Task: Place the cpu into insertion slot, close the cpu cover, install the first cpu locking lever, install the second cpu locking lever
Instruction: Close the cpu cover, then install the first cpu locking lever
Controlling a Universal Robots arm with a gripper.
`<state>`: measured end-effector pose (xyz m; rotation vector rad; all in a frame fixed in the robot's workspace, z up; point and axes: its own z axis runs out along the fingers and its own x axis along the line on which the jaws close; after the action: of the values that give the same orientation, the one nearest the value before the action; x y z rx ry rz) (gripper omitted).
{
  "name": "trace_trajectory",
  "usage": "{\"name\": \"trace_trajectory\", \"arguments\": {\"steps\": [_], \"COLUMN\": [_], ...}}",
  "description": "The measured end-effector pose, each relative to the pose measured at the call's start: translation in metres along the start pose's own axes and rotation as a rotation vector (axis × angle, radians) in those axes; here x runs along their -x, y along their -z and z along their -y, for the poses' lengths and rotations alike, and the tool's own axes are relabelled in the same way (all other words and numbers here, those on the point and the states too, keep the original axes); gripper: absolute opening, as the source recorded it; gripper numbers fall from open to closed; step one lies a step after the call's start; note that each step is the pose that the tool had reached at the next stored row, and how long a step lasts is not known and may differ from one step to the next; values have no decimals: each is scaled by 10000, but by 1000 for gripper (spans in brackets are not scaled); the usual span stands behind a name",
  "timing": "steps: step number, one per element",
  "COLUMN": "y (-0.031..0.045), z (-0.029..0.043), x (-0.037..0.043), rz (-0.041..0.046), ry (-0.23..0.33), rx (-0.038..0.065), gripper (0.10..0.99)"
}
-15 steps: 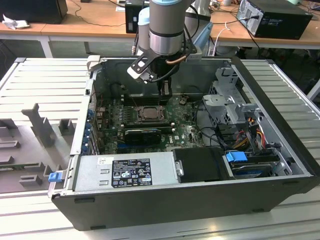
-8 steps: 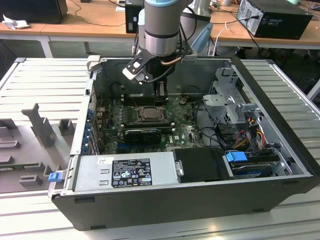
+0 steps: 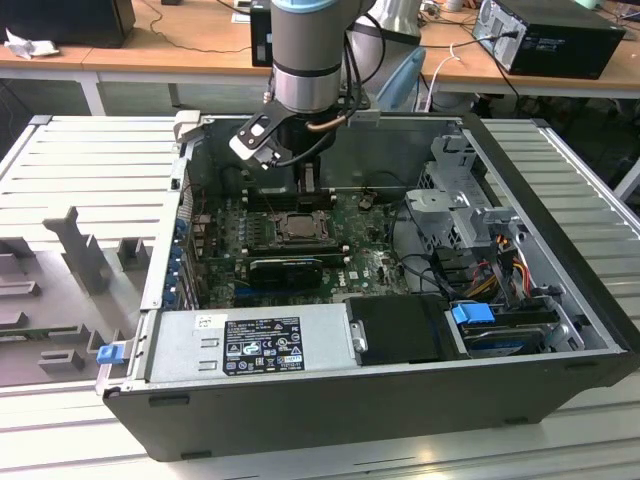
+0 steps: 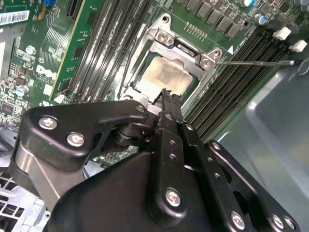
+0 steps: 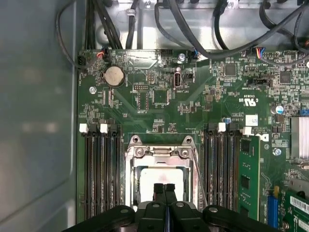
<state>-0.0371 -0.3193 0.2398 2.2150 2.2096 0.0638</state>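
Jaws of mine are pressed together, holding nothing, just above the cpu [image 5: 147, 176]. It sits in the insertion slot [image 5: 136, 187], with the cpu cover [image 5: 159, 152] down over it.

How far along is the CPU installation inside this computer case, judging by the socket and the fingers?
Done: the cpu sits in the insertion slot, and the cpu cover looks lowered over it. In hand: the gripper, fingers shut, is at the cover's edge. Left: a thin locking lever sticks out sideways from the socket, apparently unlatched; I cannot make out the other lever.
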Motion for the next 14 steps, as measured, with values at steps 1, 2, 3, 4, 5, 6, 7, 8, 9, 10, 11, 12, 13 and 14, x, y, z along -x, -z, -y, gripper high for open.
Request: {"name": "trace_trajectory", "arguments": {"steps": [1, 2, 3, 4, 5, 6, 7, 8, 9, 10, 11, 12, 13, 14], "y": [0, 0, 0, 1, 1, 1, 9, 24, 57, 70, 81, 92, 126, 156], "z": [6, 11, 13, 14, 16, 16, 17, 16, 15, 15, 14, 14, 12, 11], "x": [0, 0, 0, 0, 0, 0, 1, 0, -1, -1, -2, -2, -2, -3], "rz": [0, 0, -1, 0, 0, 0, 4, 1, 0, -3, -4, -2, -5, -4], "ry": [0, 0, -1, 1, 0, 1, 0, 0, 0, 0, -1, 0, 0, -1], "rx": [0, -1, -1, -1, 0, 0, -3, -1, -1, 0, 0, -1, -1, -2], "gripper": [106, 106, 106, 106, 106, 106, 106, 106, 106, 106, 106, 106, 106, 106]}}
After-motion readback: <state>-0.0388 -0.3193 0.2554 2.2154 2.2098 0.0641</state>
